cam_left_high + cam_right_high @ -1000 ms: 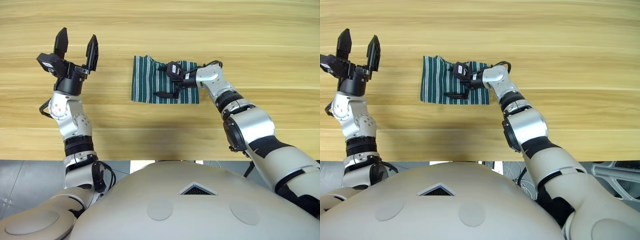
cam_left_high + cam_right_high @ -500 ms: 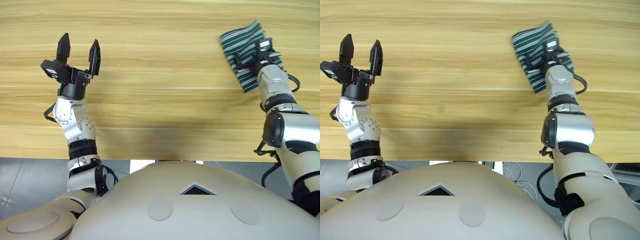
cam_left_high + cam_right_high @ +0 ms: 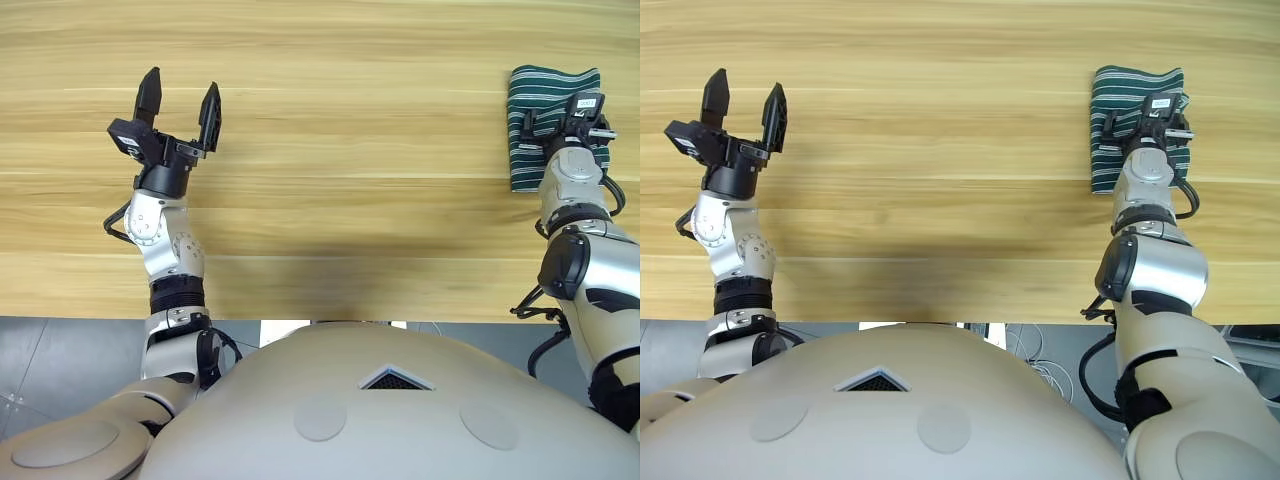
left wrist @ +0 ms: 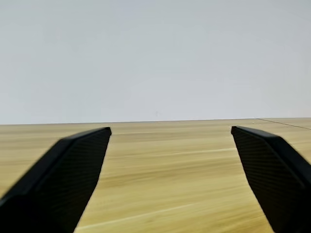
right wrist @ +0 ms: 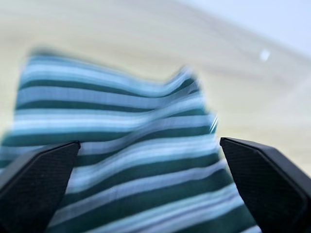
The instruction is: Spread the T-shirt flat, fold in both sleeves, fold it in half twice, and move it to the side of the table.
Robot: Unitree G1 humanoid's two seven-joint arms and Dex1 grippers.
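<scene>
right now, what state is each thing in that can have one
T-shirt: folded into a small rectangle, lying on the table at the robot's right side.
right gripper: open, over the T-shirt, gripping nothing.
left gripper: open, empty, held up over bare table on the left.

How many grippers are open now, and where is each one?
2. The left gripper is above the bare table on the robot's left. The right gripper is over the folded T-shirt at the table's right side.
</scene>
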